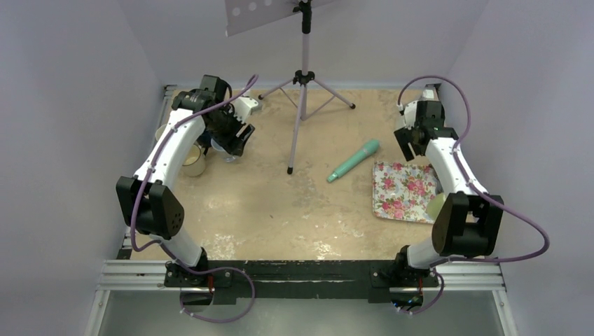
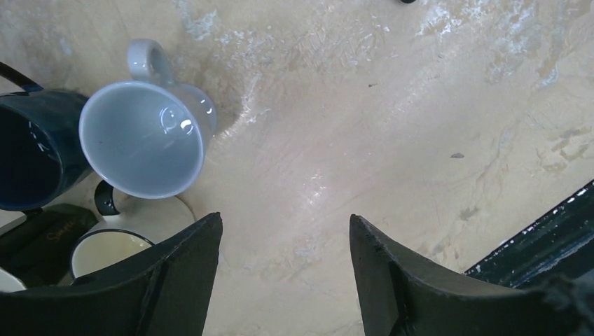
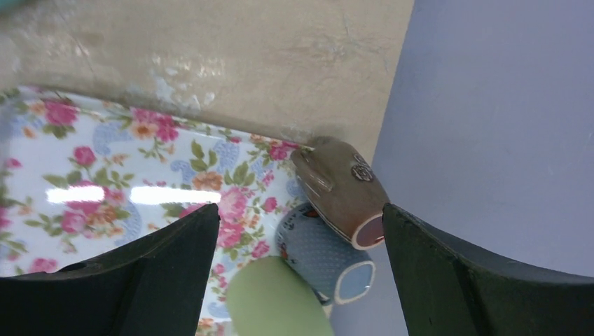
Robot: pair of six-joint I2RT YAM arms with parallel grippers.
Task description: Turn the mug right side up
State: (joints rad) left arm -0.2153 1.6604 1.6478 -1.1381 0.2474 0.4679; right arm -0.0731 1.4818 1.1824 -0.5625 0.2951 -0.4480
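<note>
The pale grey mug [image 2: 143,140] is found at the far left of the worktop [image 1: 266,210], just beyond the left pincer [image 2: 284,218]. In the left wrist view its open mouth is turned towards the camera and its handle points away. Whether it stands fully upright or leans cannot be told. A dark blue mug [image 2: 28,154] is seen touching its left side, and a cream cup [image 2: 105,253] is seen nearer, partly hidden behind the left finger. The left pincer is held above bare worktop with its jaws spread apart and nothing between them, the mug lying off to its left rather than in the gap. The right pincer [image 3: 294,210] is likewise spread apart and holds nothing. It is poised over the far right edge of a floral tray [image 3: 126,175]. Two cups are seen at that tray edge against the wall, a brown cup [image 3: 340,192] lying on its side and a blue dotted cup [image 3: 315,252] beside it. From above, a teal cylinder [image 1: 354,159] is seen lying just left of the tray, and a tripod stand [image 1: 302,77] is planted at the far middle of the worktop.
</note>
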